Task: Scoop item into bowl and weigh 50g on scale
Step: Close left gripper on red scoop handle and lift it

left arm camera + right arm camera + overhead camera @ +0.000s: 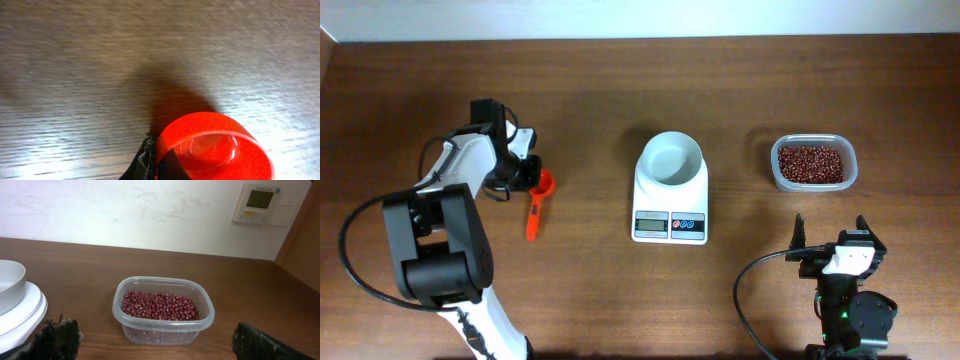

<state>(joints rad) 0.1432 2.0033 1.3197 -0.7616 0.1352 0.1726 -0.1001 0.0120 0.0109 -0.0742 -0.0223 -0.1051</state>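
The beans (811,162) fill a clear plastic tub (848,178) at the right, and they also show in the right wrist view (160,306). The white bowl (672,158) stands empty on the white scale (670,205) at the table's middle. An orange-red scoop (538,200) lies on the table at the left, its handle pointing toward the front. My left gripper (525,172) is at the scoop's cup (215,147). One dark finger sits outside the cup wall and a dark shape shows inside it, so the left gripper (157,152) looks closed on the wall. My right gripper (832,240) is open and empty in front of the tub.
In the right wrist view the tub (162,332) sits between and beyond my open right fingers (160,349), with the scale's edge (20,315) at the left. A wall with a small panel (259,202) lies behind the table.
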